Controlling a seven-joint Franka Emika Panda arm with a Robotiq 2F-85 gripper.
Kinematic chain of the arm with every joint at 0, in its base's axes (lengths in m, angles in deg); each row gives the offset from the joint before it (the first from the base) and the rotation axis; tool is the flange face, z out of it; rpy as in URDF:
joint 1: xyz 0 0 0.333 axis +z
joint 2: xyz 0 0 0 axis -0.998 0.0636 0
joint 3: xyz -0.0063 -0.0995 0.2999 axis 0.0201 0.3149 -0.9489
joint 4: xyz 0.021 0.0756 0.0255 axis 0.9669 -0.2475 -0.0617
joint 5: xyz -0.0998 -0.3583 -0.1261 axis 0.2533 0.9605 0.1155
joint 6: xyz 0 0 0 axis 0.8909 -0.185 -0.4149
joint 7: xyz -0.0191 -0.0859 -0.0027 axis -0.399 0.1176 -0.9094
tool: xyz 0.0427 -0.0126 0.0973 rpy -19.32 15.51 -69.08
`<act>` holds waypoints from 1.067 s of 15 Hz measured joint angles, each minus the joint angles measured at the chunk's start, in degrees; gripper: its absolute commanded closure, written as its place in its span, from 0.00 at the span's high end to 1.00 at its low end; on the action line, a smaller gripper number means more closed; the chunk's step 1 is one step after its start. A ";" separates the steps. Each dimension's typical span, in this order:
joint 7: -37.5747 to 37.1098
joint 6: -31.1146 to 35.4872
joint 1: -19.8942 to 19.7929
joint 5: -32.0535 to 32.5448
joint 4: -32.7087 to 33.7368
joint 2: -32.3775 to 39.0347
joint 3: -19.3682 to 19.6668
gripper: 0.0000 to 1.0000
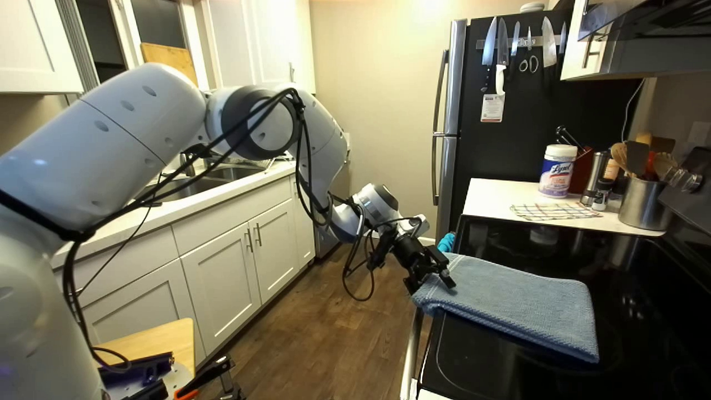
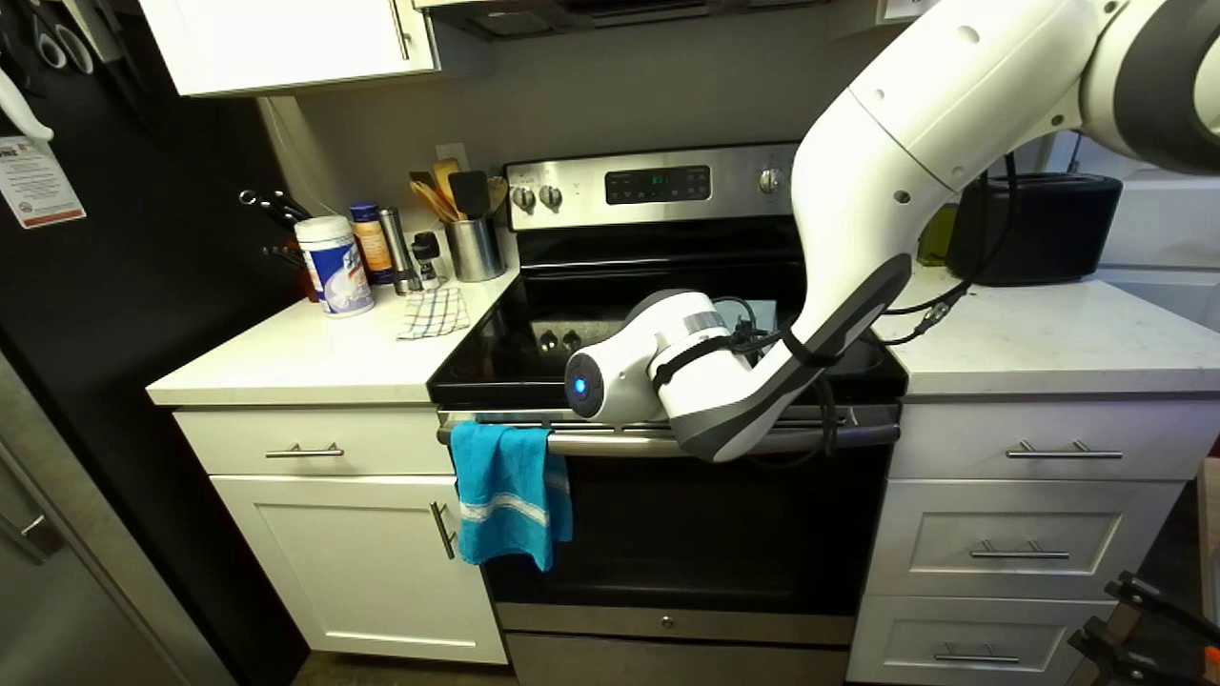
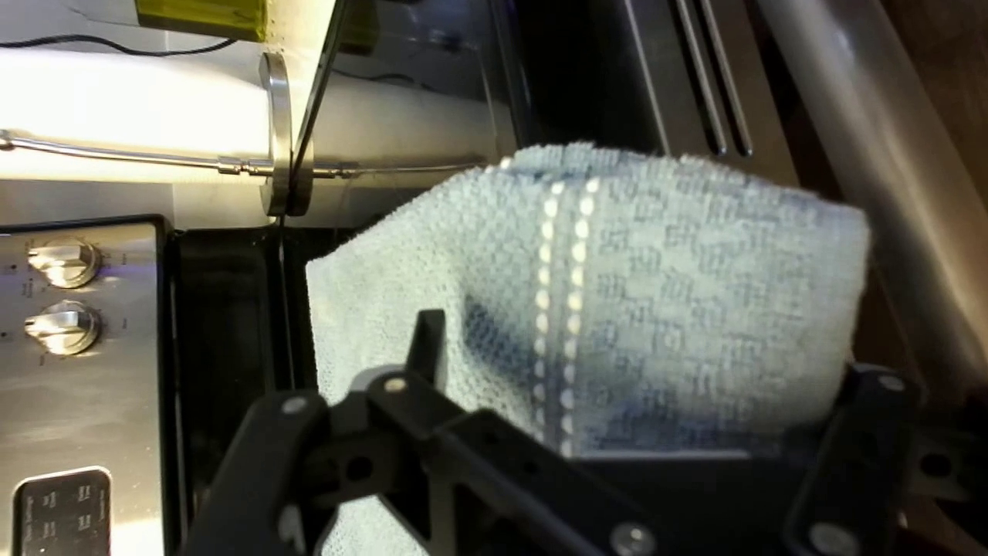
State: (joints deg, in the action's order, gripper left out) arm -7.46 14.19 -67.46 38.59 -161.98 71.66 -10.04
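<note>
Facing the blue towel [image 1: 516, 297], the end effector [image 1: 432, 281] gapes; only an exterior view shows the sink [image 1: 230, 173].

The stove [image 1: 489, 369] bears the blue towel [image 1: 522, 300], folded, one end reaching past the front edge and the rest lying over the top toward the middle. On the white counter [image 2: 276, 357] adjoining it, the checked cloth [image 2: 434, 312] lies just beside the edge that meets the stove, the wipes tub [image 2: 335, 272] stands nearer the opposite edge, and the orange bottle [image 2: 374, 250], mill [image 2: 396, 248], shaker [image 2: 426, 255] and utensil pot [image 2: 475, 250] stand toward the back edge, the last at the corner by the stove. Across the stove, a second counter [image 2: 1048, 333] carries a black appliance [image 2: 1034, 229] near its back edge.
</note>
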 measured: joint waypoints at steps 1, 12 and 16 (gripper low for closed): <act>0.00 0.00 0.03 0.03 0.05 -0.20 0.00 1.00; -0.05 -0.01 1.42 0.08 -2.65 -8.82 -1.13 1.00; -0.07 -0.01 1.29 0.09 -2.70 -9.68 -1.21 1.00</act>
State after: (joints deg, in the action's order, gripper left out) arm -7.53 14.18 -66.17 38.68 -164.68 61.98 -11.26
